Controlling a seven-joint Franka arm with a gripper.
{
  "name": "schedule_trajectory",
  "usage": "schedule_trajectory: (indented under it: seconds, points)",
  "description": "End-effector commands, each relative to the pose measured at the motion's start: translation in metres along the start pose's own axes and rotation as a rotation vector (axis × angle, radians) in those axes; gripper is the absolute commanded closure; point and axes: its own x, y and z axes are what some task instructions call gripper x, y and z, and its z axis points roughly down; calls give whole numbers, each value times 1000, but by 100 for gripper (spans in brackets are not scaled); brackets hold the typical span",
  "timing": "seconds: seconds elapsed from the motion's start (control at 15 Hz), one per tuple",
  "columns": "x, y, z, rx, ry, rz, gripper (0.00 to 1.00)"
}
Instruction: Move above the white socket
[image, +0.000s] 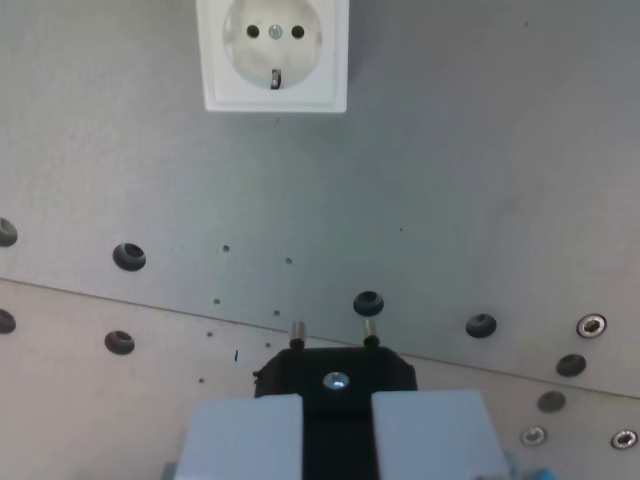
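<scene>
grey metal plate (450, 150) with scattered bolt holes fills your wrist view; the white socket (276, 52) sits at the top edge, slightly toward the wrist view's left, partly cut off. your gripper (336, 425) at bottom centre is clamped on a black plug (336, 375), whose two pins (297, 333) point toward the socket, well apart from it.

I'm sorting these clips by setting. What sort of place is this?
Probably a lab test bench: a white socket mounted on a bare grey metal plate with bolt holes, and a pincer gripping a black plug.
</scene>
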Motion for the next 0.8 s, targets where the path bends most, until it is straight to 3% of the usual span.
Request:
schedule_trajectory:
  seconds: [0.07, 0.8]
  points:
    - [9, -3, 12, 5, 26, -2, 100]
    - [30, -9, 52, 15, 17, -18, 100]
